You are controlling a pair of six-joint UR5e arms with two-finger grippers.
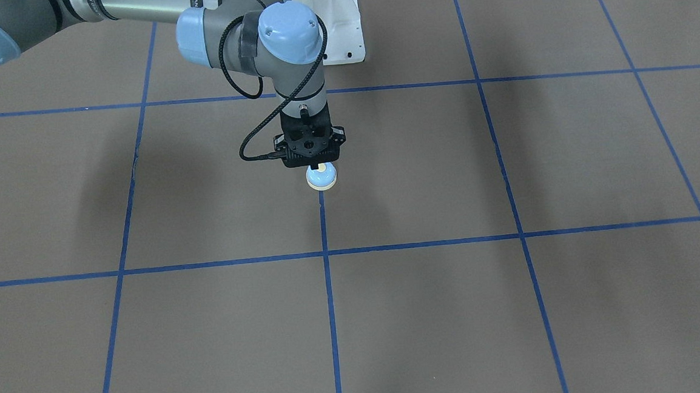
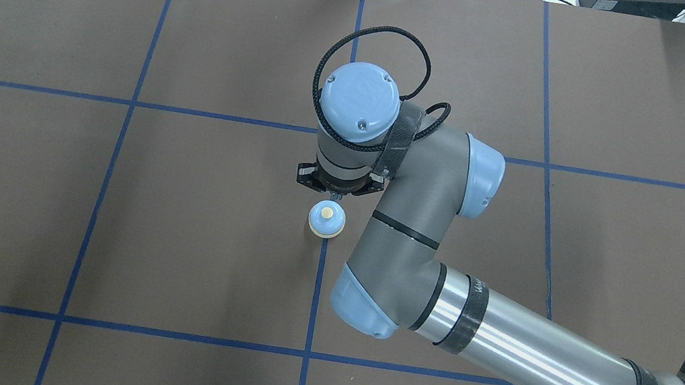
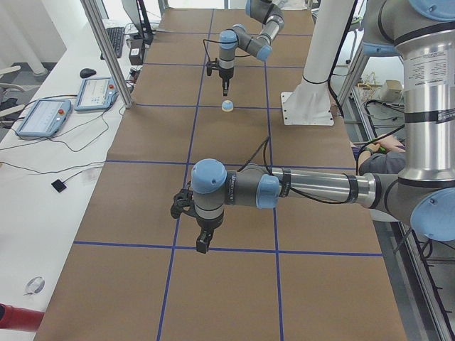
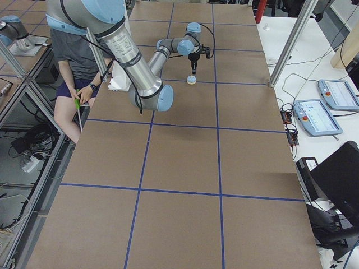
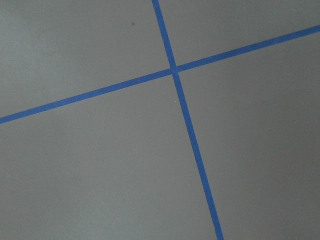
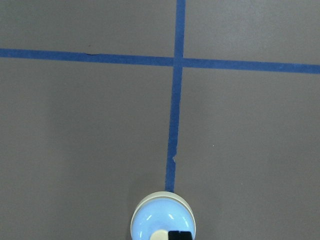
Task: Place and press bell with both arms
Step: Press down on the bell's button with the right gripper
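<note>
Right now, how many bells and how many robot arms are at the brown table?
Bell: 1
Arms: 2, the right arm and the left arm
Total: 3

One bell [image 2: 326, 220], two arms [image 2: 522, 352], one table [image 2: 41, 208], two tablets [image 3: 44, 117]
</note>
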